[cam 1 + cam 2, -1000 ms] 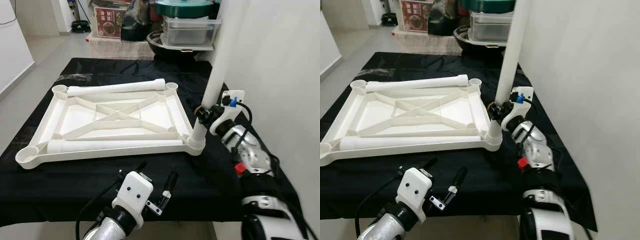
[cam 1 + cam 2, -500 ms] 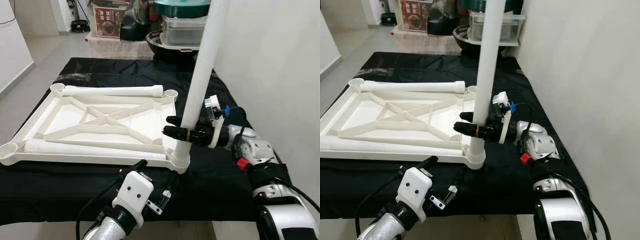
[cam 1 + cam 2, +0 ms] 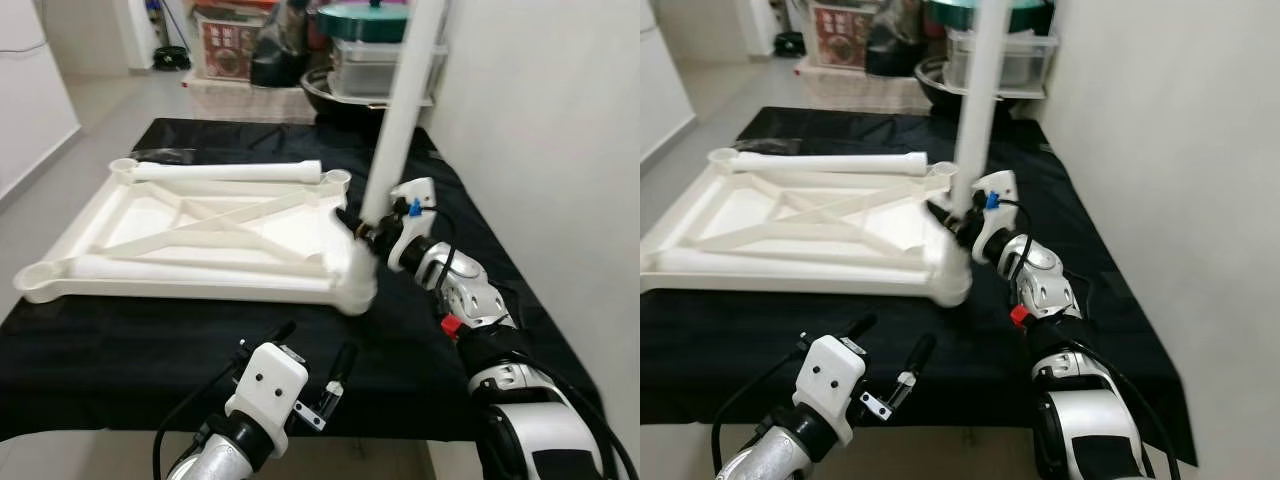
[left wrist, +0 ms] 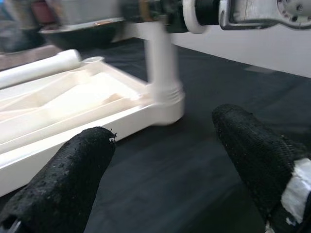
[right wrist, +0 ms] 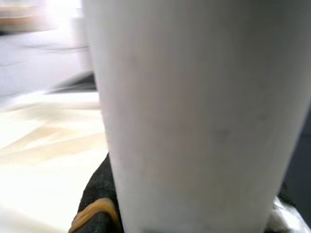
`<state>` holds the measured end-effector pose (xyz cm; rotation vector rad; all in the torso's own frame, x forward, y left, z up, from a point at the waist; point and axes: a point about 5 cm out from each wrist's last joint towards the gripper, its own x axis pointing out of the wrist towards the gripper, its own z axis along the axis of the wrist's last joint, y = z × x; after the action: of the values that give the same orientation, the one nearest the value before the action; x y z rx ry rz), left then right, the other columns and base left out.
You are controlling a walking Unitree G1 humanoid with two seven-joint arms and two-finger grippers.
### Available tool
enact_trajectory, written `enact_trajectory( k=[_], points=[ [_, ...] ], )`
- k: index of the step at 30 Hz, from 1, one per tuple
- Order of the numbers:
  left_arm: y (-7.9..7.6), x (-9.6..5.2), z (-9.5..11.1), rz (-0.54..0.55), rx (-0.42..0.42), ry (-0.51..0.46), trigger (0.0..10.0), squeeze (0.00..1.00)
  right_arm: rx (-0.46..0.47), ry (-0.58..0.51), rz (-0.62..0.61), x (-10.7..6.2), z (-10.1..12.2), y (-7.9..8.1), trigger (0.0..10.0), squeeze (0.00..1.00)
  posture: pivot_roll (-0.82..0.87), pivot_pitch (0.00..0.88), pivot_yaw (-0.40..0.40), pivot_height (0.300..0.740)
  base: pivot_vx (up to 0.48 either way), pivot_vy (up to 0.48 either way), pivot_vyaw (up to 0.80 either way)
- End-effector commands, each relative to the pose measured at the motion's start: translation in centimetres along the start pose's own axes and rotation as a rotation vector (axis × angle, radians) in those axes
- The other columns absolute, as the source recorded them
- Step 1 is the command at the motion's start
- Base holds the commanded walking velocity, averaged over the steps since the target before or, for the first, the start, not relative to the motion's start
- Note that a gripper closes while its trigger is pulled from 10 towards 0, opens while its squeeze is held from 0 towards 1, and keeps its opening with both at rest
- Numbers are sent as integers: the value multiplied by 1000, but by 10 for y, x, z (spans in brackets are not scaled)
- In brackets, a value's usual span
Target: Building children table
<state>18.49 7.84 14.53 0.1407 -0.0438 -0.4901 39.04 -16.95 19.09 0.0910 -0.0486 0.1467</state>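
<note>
A white plastic table top (image 3: 200,235) lies upside down on the black-covered table (image 3: 130,350), its near right corner resting on the cloth. A white table leg (image 3: 400,110) stands upright in that corner's socket (image 3: 356,285). My right gripper (image 3: 365,228) is shut on the leg just above the socket; the leg (image 5: 194,116) shows up close in the right wrist view. Two more white legs lie loose on the top: one along its far edge (image 3: 228,172), one along its near edge (image 3: 190,267). My left gripper (image 3: 310,362) hovers open at the table's near edge, its black fingers (image 4: 73,170) apart, facing the socket (image 4: 163,92).
A white wall (image 3: 540,130) runs close along the table's right side. Behind the table stand a dark bowl (image 3: 335,90), a clear lidded container (image 3: 385,60) with a green lid and a printed box (image 3: 225,45). Grey floor (image 3: 90,110) lies to the left.
My right gripper has swung the leg and the corner, so the table top has shifted and turned on the cloth. The left gripper has stayed put.
</note>
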Motion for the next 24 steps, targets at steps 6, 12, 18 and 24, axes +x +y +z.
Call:
enact_trajectory(
  k=[6,12,18,24],
  points=[
    [-1,-1,-5,-6,3,16,10000,0,34,98,-557,-39,-27,-39,0,0,144,41,-71,740,0,0,0],
    [-1,-1,-5,-7,3,18,10000,0,142,-9,-338,-22,-19,0,10000,1000,145,34,-71,740,0,0,0],
    [-1,0,-6,-5,1,19,10000,0,195,-59,-18,-9,-6,3,10000,639,154,26,-74,740,0,0,0],
    [-1,-1,-7,-1,2,20,10000,0,151,71,497,-24,-4,-5,10000,0,144,19,-73,740,0,0,0]
  ],
)
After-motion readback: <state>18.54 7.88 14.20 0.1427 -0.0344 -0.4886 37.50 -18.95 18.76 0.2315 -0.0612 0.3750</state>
